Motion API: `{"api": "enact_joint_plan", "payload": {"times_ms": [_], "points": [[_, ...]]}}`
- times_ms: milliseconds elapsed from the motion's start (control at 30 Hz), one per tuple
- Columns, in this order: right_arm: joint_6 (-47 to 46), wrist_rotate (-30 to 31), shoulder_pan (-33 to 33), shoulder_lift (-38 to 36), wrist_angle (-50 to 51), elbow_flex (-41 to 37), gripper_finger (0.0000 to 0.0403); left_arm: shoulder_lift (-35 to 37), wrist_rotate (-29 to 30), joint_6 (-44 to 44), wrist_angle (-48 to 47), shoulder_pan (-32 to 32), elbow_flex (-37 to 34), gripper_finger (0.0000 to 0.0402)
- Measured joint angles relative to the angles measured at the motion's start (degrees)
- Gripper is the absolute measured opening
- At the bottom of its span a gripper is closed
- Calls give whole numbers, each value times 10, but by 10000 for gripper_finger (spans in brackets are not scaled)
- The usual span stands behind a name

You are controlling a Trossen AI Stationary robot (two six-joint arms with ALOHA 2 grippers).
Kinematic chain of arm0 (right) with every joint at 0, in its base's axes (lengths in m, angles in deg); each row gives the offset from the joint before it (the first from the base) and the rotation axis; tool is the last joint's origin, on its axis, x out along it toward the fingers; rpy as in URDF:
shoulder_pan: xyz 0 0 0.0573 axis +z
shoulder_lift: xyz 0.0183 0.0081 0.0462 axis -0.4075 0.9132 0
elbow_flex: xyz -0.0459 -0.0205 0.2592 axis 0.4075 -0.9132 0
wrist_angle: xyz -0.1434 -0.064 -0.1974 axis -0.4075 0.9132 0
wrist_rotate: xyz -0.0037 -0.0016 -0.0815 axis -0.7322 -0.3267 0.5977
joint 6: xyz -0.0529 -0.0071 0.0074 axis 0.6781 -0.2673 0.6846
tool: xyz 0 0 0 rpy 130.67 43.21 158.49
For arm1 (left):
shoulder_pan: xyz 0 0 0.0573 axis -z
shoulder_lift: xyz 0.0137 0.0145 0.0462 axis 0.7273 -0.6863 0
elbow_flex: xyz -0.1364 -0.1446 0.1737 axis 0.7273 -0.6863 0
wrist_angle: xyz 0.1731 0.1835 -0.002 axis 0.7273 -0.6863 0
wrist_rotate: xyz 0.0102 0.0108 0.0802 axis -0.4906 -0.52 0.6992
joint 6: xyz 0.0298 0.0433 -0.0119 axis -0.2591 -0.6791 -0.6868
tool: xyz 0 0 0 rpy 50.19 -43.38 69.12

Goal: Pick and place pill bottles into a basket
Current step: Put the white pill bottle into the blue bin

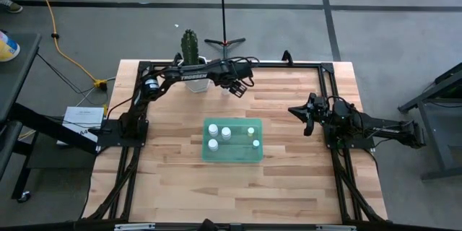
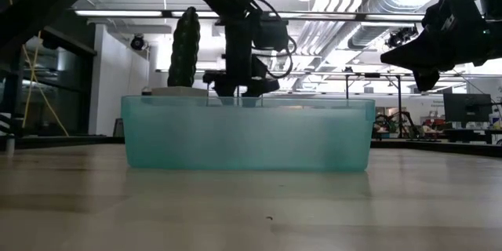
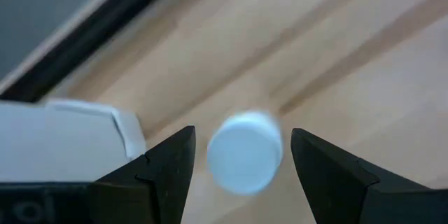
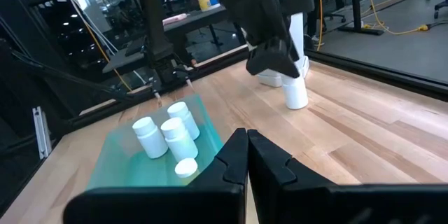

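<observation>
A white pill bottle (image 3: 245,152) stands upright on the wood table near the far edge; it also shows in the right wrist view (image 4: 296,94). My left gripper (image 3: 241,133) is open above it, one finger on either side, with gaps showing. In the high view my left gripper (image 1: 237,86) partly hides this bottle. The green basket (image 1: 204,155) sits mid-table with several bottles in it, such as a white one (image 1: 226,133) and a yellowish one (image 1: 255,143). My right gripper (image 1: 299,112) is shut and empty, raised to the right of the basket.
A white pot with a green cactus (image 1: 190,50) stands close to the left of my left gripper, and its white wall shows in the left wrist view (image 3: 63,140). A black frame (image 1: 289,63) runs round the table's edges. Bare wood lies between the basket and the far edge.
</observation>
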Motion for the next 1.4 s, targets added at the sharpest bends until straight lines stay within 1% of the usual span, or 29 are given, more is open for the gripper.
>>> {"api": "enact_joint_plan", "payload": {"times_ms": [400, 1100, 1200, 1400], "points": [[2, 2, 0, 0, 0, 0, 0, -17, -44, -15, -7, -6, -1, 271], [2, 2, 0, 0, 0, 0, 0, -20, -47, -11, -16, -7, -1, 270], [2, 2, 0, 0, 0, -1, 0, -20, -58, -10, -20, -7, -2, 256], [1, 2, 0, 0, 0, -1, 0, -16, -65, 8, -12, -9, -11, 207]]}}
